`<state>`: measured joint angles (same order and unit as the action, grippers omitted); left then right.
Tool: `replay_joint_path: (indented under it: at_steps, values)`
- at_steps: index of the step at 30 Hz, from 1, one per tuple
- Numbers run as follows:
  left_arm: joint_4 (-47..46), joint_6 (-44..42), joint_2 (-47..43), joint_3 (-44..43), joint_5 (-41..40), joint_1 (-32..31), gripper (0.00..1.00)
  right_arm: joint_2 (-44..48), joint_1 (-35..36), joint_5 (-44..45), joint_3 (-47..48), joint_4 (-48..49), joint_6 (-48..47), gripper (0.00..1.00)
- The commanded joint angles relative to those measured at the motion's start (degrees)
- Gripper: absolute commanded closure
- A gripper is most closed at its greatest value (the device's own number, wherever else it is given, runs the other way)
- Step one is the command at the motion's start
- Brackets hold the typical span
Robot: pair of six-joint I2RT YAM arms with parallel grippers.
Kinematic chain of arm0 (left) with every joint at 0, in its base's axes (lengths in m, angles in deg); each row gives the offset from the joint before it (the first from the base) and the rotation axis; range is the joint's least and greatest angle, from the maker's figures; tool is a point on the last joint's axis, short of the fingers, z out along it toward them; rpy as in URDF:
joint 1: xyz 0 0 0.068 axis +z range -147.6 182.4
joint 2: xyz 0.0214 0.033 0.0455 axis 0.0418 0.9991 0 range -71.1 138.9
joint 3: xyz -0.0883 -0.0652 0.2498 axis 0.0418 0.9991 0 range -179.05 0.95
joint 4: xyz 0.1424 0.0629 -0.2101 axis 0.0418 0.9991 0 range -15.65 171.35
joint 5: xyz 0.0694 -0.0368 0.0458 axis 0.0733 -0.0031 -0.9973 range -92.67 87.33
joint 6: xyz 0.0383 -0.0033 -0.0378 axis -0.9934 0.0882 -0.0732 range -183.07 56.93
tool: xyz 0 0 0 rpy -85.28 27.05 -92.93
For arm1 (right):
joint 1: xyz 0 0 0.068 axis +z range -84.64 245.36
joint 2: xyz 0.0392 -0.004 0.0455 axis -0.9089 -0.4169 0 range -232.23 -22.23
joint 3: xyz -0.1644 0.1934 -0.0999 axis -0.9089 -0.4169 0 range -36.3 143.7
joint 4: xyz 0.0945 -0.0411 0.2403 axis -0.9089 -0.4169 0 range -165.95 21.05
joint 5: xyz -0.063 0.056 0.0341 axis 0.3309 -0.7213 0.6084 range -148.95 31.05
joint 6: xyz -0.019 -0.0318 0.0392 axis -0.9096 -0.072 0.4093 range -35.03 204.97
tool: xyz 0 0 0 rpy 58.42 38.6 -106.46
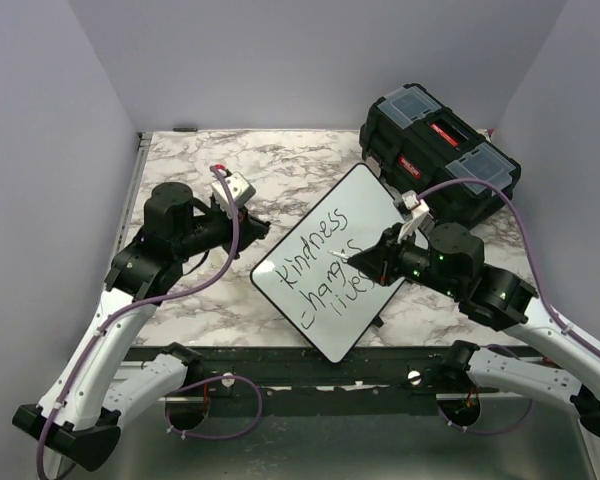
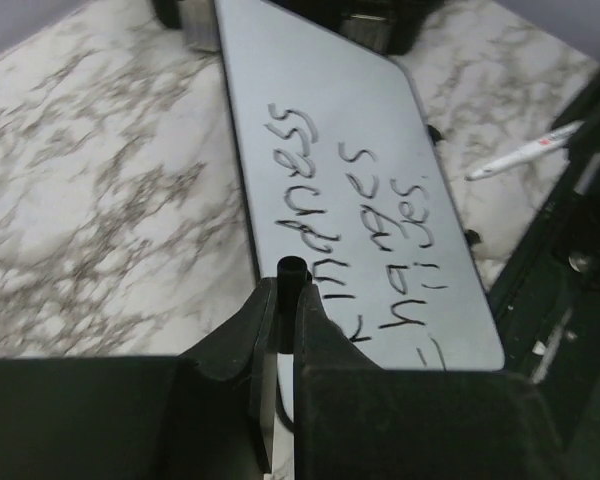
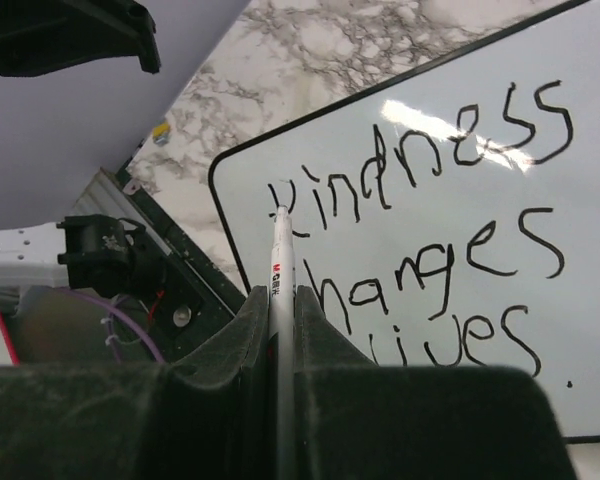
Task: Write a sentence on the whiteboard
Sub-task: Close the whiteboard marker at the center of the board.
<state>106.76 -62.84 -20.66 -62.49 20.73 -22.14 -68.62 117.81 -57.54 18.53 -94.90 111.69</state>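
The whiteboard [image 1: 352,215] lies slanted on the marble table, its black-framed lower corner near the front edge. The sentence [image 1: 325,265] in black marker reads "kindness changes lives" in three lines, and shows in the left wrist view [image 2: 365,200] and the right wrist view [image 3: 450,260]. My right gripper [image 1: 372,262] [image 3: 278,300] is shut on a white marker [image 3: 280,265], its tip over the board's lettering; whether it touches I cannot tell. My left gripper [image 1: 258,226] [image 2: 287,295] sits at the board's left edge, shut on a small black cap [image 2: 292,272].
A black toolbox [image 1: 440,145] with red latches stands at the back right, close behind the board's far corner. The marble table [image 1: 180,300] has a metal rail along its front edge. Grey walls enclose three sides. Purple cables loop from both arms.
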Motion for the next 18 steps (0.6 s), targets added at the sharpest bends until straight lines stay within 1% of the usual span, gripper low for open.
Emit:
replay_joint_path:
  at_steps: [1,2,4,7,11,13,16,18]
  values:
    - [4.15,-10.37,3.0,-3.42,28.03,-0.77,1.0,-0.36,0.03,-7.18,2.29,3.94,-2.81,0.99]
    - [5.59,-11.89,3.93,-3.79,32.63,-0.93,1.0,-0.52,-0.02,-8.21,2.37,4.51,-3.23,0.99]
    - [6.91,-14.27,5.21,-4.25,37.51,-1.42,1.0,-0.88,0.09,-10.14,3.09,4.86,-4.04,0.99]
    - [6.35,-15.27,6.16,-3.42,37.38,-2.93,1.0,-1.75,0.03,-13.22,4.63,4.45,-5.12,0.99]
    - [13.75,-22.88,8.52,-5.09,37.98,-5.84,1.0,-2.3,0.07,-14.83,6.23,3.24,-6.06,0.99]
    - [16.55,-26.34,9.92,-5.63,39.36,-7.1,1.0,-2.47,0.03,-17.01,6.67,3.06,-6.5,0.99]
    - [19.94,-30.26,11.59,-5.91,41.36,-8.4,1.0,-3.44,0.03,-21.68,7.5,1.96,-7.09,0.99]
    - [21.26,-31.76,12.67,-5.82,41.25,-9.36,1.0,-4.15,0.05,-23.38,8.34,0.24,-7.29,0.99]
